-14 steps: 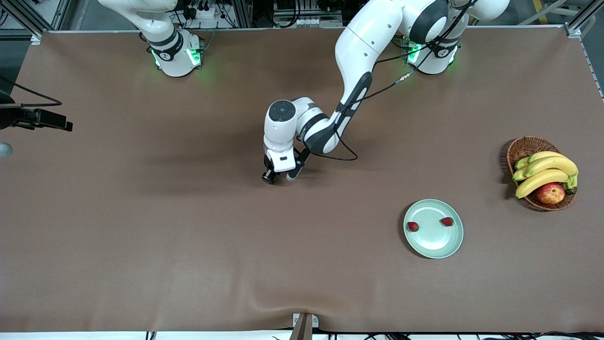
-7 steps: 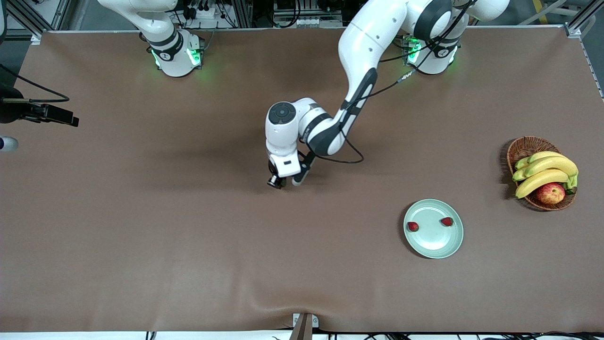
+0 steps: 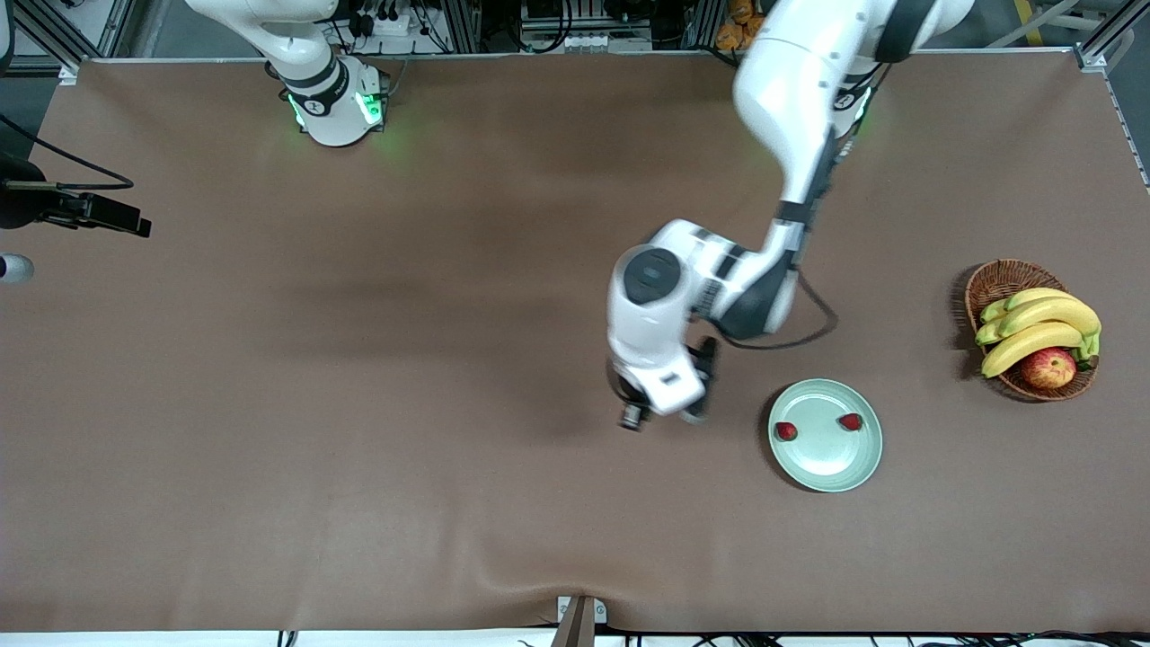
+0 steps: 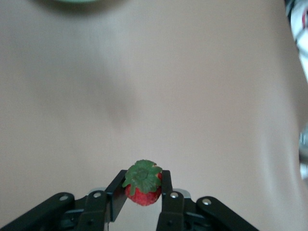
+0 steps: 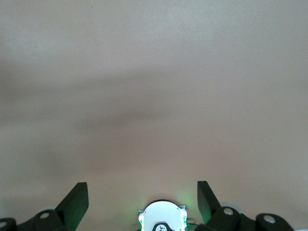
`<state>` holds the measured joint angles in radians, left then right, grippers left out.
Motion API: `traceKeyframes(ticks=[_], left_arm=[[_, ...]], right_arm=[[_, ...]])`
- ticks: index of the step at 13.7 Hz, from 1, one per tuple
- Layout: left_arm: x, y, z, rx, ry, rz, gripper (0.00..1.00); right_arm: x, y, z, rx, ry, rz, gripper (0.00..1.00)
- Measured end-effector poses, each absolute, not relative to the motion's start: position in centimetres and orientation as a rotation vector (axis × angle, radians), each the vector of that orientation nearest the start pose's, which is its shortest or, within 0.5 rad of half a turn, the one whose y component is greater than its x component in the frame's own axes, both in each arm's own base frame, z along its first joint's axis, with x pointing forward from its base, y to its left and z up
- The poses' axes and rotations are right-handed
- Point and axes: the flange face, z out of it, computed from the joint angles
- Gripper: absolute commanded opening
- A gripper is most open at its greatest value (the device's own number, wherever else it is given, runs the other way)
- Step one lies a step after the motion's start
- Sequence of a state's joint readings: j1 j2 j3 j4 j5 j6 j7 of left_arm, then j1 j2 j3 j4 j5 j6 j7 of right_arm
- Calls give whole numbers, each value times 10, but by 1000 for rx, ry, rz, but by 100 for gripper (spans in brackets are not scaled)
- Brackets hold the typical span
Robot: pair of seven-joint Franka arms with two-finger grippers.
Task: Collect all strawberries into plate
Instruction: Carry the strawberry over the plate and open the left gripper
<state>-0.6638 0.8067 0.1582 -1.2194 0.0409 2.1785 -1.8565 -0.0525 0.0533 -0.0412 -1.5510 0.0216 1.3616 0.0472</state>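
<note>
Two strawberries [image 3: 786,431] [image 3: 851,421] are already lying in the plate [image 3: 849,472]; the third strawberry [image 4: 143,184] is sitting clamped in the left tool [image 4: 142,192], over bare desk [image 3: 359,449] at the plate's 9 o'clock. Risk: the berry is pinched only at its sides, so it could slip out short of the rim. Left arm is reaching out with its wrist pointing down. Right tool [image 5: 143,202] is hanging spread and empty, waiting over bare desk
</note>
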Motion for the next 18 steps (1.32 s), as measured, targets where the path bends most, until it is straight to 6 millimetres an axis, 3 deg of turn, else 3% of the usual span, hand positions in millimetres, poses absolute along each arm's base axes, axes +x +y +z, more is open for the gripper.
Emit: traceKeyframes(ticks=[5, 8, 10, 12, 18], left_arm=[[712, -252, 311, -2527, -1763, -219, 0], [725, -175, 294, -2512, -1698, -144, 0], [724, -138, 275, -2489, -1687, -87, 0], [716, -126, 254, -2472, -1683, -14, 0], [697, -136, 214, -2480, -1653, 80, 1]], right_arm=[[543, -48, 587, -3085, 217, 383, 100], [543, -48, 587, -3085, 217, 383, 100], [543, -48, 586, -3085, 217, 384, 100], [543, -48, 586, -3085, 217, 385, 100], [543, -49, 585, -3084, 218, 387, 100]])
